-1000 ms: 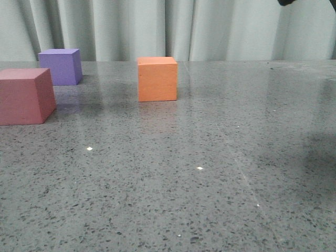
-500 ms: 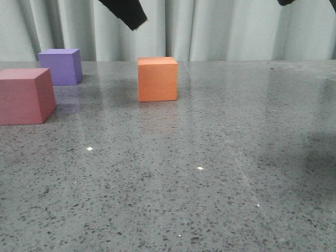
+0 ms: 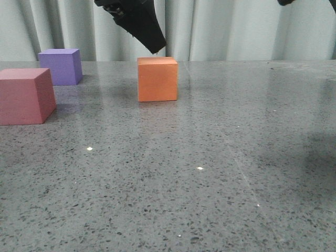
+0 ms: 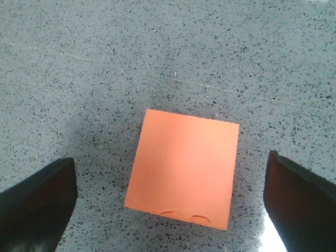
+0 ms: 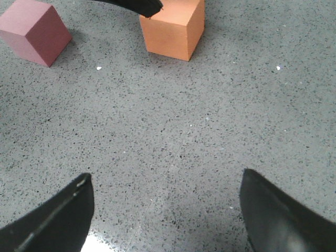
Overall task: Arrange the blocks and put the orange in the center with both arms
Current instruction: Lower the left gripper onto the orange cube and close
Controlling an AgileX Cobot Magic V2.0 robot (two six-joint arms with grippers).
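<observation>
The orange cube (image 3: 157, 79) stands on the grey speckled table (image 3: 210, 173), mid-back. The purple cube (image 3: 61, 66) is at the back left and the pinkish-red cube (image 3: 25, 96) is in front of it at the left edge. My left gripper (image 3: 152, 42) hangs just above the orange cube's top. In the left wrist view the gripper (image 4: 169, 164) is open, with the orange cube (image 4: 184, 167) between its spread fingers (image 4: 37, 205) and untouched. My right gripper (image 5: 165, 181) is open and empty over bare table; the orange cube (image 5: 173, 29) and the pinkish-red cube (image 5: 35, 30) lie beyond it.
Pale curtains (image 3: 226, 26) hang behind the table's back edge. A bit of my right arm (image 3: 286, 2) shows at the upper right of the front view.
My left gripper has come down into the front view from above and moved right, to just over the orange cube. The three cubes have not moved.
</observation>
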